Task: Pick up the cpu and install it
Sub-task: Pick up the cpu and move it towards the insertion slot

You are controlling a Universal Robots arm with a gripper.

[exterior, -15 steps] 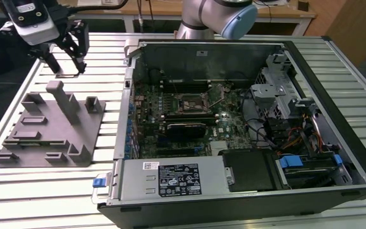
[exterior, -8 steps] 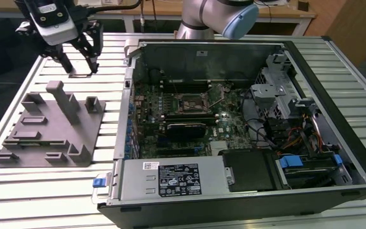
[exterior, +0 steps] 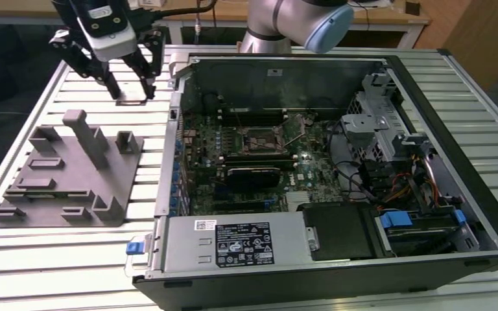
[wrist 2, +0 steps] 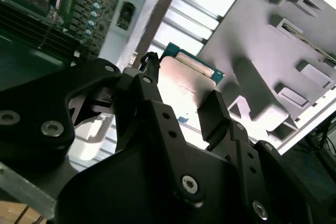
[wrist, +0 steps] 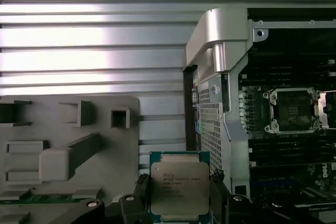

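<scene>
Gripping the cpu by two opposite edges, my end effector hangs above the tabletop at ten o'clock from the socket, which I judge spares its contacts.

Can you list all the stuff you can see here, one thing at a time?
table: one, silver slats, under everything
computer case: one, black and grey, open, on the table
motherboard: one, dark green, inside the computer case
socket: one, dark, no chip in it, on the motherboard
power supply: one, silver box, near side of the computer case in the exterior view
fixture block: one, grey, on the table at the exterior view's left of the computer case
cpu: one, silvery with a green rim, held above the table
arm: one, silver with a blue cap, behind the computer case
gripper: one, black, shut on the cpu
</scene>
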